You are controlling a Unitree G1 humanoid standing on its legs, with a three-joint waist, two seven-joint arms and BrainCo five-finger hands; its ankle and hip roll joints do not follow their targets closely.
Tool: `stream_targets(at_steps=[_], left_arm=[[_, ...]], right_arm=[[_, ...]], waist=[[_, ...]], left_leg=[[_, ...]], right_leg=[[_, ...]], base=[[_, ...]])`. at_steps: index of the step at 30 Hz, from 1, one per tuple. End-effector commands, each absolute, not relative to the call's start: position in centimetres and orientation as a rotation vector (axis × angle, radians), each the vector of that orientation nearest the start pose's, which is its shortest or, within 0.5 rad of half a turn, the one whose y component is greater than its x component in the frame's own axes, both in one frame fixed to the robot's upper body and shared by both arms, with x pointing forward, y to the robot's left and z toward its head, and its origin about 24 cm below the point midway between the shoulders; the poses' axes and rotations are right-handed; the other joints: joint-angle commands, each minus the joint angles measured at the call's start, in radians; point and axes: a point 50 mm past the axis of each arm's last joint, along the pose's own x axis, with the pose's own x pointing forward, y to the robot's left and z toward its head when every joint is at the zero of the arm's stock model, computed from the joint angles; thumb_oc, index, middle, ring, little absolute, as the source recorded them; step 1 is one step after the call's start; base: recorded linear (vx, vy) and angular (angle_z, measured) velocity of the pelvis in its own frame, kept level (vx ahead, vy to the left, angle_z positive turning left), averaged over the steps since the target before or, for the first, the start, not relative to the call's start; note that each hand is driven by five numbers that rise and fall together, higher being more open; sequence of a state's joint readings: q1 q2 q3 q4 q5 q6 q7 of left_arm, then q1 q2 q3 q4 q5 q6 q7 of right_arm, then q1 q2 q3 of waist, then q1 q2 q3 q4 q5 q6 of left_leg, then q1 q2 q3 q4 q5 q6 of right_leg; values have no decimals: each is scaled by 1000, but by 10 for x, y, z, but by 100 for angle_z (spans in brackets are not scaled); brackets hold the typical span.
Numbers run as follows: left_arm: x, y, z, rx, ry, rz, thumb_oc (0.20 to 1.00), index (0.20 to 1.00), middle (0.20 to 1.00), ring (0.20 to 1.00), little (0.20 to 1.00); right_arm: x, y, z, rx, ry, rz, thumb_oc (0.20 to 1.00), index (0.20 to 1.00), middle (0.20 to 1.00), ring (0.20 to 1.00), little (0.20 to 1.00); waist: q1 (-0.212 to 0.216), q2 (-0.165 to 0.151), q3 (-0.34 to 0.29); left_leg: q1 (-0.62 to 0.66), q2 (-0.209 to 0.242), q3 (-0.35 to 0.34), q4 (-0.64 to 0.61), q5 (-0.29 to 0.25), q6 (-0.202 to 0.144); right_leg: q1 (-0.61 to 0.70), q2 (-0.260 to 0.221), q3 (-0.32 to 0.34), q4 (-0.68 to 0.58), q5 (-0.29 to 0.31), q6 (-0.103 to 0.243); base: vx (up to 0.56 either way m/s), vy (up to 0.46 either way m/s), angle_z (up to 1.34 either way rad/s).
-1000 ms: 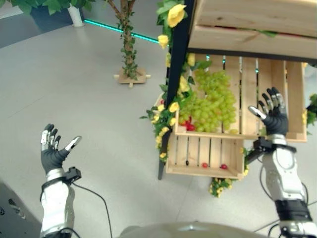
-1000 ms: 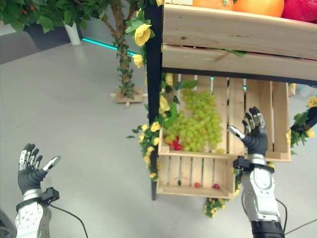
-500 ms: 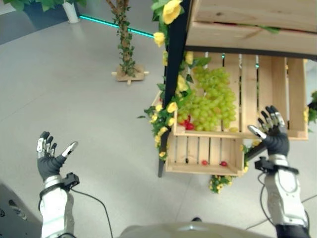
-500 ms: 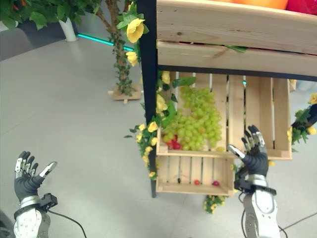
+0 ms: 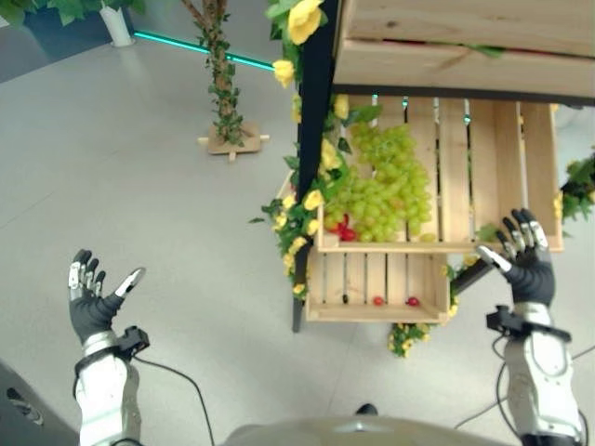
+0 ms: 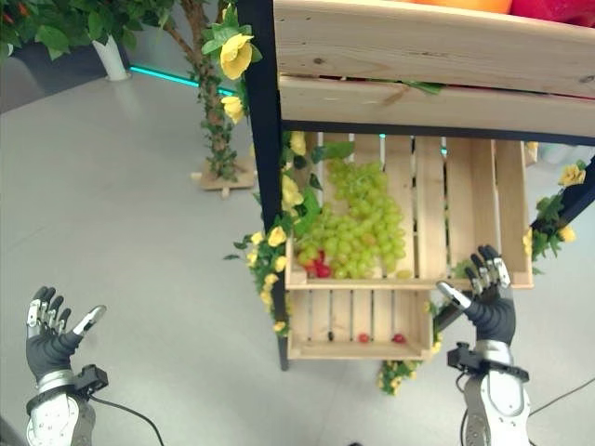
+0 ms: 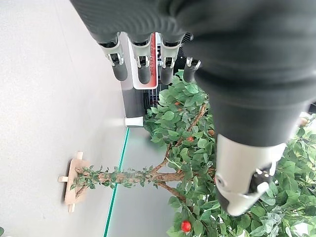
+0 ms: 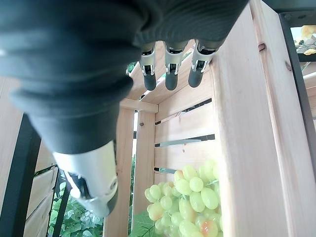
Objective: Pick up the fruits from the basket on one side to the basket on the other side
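Retreat step, nothing grasped: right hand (image 5: 528, 265), fingers spread and empty, hovers near the crate (image 5: 483, 177); grapes (image 5: 386, 190) lie inside, left. Left hand (image 5: 93, 297) open, idle. Next: reach the grapes.

I see a heap of green grapes (image 5: 386, 190) piled in the left half of the tilted wooden crate (image 5: 483, 177), red berries (image 5: 342, 229) at its seven o'clock corner against the front rail
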State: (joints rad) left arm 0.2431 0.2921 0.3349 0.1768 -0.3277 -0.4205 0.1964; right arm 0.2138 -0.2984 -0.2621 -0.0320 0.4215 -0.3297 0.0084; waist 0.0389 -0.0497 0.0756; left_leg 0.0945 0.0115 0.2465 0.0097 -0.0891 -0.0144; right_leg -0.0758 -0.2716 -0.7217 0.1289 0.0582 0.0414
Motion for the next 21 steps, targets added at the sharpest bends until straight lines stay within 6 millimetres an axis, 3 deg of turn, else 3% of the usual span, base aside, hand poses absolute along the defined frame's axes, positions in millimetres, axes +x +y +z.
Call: stream_targets(at_steps=[1, 21], left_arm=[[169, 322, 57, 142, -271, 622, 1000, 1000, 1000, 1000, 1000], [157, 331, 47, 159, -215, 675, 1000, 1000, 1000, 1000, 1000]], right_arm=[[200, -280, 80, 24, -352, -302, 1000, 1000, 1000, 1000, 1000], [171, -298, 38, 50, -180, -487, 1000, 1000, 1000, 1000, 1000]], waist=[[-8, -17, -4], [-36, -16, -5]], left_leg=[[-16, -27, 24, -4, -29, -2], [-7, -23, 42, -4, -35, -1]], right_leg=[[32, -29, 15, -47, 48, 112], [23, -17, 33, -41, 40, 107]], base=[[0, 0, 0], [3, 2, -2]])
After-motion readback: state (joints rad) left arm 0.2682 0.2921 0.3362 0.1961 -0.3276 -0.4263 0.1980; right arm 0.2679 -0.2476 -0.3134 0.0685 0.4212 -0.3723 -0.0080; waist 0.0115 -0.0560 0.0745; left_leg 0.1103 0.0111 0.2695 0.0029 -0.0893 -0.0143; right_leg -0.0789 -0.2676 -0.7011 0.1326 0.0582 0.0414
